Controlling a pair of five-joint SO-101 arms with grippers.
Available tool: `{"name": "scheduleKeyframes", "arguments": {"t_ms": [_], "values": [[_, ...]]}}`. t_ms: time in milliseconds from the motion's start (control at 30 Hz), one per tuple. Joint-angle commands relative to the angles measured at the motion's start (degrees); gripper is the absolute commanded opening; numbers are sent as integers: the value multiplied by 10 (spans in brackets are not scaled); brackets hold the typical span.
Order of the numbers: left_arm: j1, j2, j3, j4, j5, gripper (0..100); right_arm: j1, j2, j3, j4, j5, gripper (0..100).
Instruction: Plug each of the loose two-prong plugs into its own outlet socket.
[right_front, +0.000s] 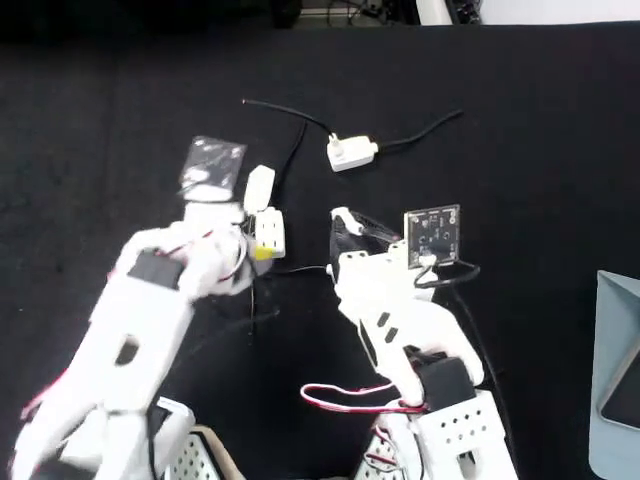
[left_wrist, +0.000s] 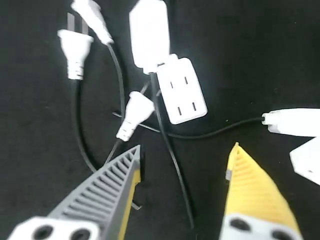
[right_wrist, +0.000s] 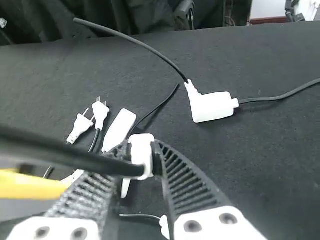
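Plug (right_wrist: 141, 148) sits clamped in right tool (right_wrist: 140, 161); left tool (left_wrist: 186, 148) gapes.

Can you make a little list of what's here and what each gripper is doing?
table: black
outlet block: white, big plug at one end
loose plugs: three, white, beside the block
left gripper: open, near the block
right gripper: shut on a white plug with black cable
adapter: white, lying apart, farther from the arms

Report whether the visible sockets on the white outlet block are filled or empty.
Empty: the left wrist view shows both slot pairs on the outlet block bare, with no prongs in them.
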Motion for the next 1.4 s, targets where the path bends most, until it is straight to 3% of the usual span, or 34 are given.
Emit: {"name": "scheduleKeyframes", "arguments": {"t_ms": [0, 267, 600, 933, 1367], "values": [[21, 160, -128, -9, 37, 279, 9, 3, -13, -24, -7, 11], [21, 355, -255, -8, 58, 276, 9, 3, 1, -40, -4, 11], [21, 482, -336, -11, 69, 273, 9, 2, 1, -40, -4, 11], [27, 512, -365, -8, 63, 104, 9, 2, 1, -40, -4, 11], [32, 368, -373, 146, -119, 66, 10, -2, 1, -38, -4, 11]]}}
